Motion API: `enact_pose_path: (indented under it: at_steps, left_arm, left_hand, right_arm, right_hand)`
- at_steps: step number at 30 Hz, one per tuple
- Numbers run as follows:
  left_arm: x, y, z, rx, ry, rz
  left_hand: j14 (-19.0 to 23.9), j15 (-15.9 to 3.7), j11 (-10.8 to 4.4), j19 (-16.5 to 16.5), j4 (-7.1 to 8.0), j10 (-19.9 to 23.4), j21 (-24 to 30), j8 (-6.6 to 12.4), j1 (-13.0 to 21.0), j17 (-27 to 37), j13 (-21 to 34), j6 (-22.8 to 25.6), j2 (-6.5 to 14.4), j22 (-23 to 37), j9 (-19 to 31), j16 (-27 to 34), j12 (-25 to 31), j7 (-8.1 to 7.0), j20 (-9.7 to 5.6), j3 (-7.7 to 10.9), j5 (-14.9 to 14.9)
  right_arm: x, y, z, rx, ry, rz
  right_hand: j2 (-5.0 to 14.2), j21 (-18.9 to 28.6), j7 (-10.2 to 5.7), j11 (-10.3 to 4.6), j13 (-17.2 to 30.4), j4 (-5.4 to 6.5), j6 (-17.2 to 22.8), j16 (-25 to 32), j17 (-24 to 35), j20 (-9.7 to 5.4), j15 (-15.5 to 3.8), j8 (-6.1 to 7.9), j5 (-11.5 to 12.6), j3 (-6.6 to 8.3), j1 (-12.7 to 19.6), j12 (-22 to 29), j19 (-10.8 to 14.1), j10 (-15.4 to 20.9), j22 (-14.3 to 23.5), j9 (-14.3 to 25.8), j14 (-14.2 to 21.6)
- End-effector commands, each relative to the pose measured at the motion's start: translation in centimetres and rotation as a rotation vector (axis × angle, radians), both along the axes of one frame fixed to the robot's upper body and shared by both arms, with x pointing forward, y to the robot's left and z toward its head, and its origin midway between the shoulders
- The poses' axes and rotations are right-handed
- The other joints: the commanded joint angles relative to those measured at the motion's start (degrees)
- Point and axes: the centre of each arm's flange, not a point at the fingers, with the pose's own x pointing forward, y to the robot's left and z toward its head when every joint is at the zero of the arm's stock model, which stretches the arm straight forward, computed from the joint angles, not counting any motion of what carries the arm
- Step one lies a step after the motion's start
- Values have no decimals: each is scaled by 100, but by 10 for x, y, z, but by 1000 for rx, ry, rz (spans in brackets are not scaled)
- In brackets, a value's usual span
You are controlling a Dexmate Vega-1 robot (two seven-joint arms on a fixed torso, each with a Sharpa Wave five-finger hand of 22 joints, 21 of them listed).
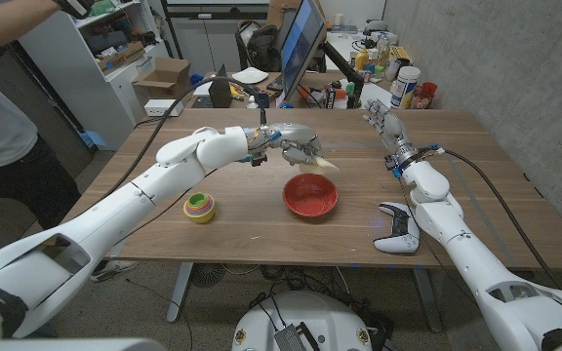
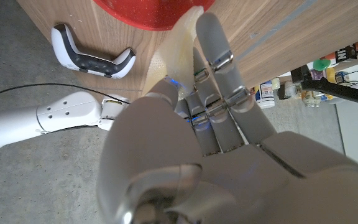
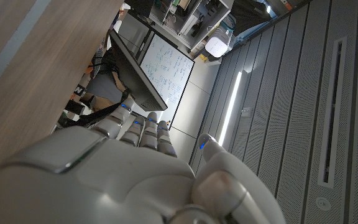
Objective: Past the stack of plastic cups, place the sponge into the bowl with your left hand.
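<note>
A wooden table [image 1: 261, 219] carries a red bowl [image 1: 310, 195] near its middle. A stack of coloured plastic cups [image 1: 200, 207] stands toward the left edge, and a white game controller [image 1: 397, 230] lies near the front right corner.

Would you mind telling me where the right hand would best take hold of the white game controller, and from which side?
Probably across the game controller middle body, coming from above. It lies flat near the table's front edge beside the right forearm, its two handles splayed, so the centre looks the narrowest span for the right hand.
</note>
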Motion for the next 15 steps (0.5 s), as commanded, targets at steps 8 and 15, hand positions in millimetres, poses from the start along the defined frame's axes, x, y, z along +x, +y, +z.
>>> enact_pose_path:
  at_steps: [8, 15]
  left_arm:
    - [11, -19, -19, 128, 74, 19]
    - [14, -22, -21, 181, 93, 55]
  left_hand:
    - [994, -836, -666, -587, 82, 713, 72, 23, -39, 23, 21, 308, 13, -8, 20, 4, -44, 72, -168, 77, 29]
    - [978, -832, -668, -613, 84, 701, 100, 8, -52, 27, 29, 301, 8, -13, 22, -5, -65, 64, -173, 78, 31]
  right_arm:
    - [6, -7, -5, 13, 12, 1]
    - [8, -9, -7, 14, 15, -3]
  right_hand:
    - [181, -5, 20, -20, 23, -4, 35, 9, 0, -145, -23, 10, 33, -31, 27, 3, 35, 54, 27, 23, 28]
    - [180, -4, 22, -7, 23, -3, 31, 10, 0, -139, -23, 8, 33, -33, 27, 6, 36, 61, 27, 23, 30]
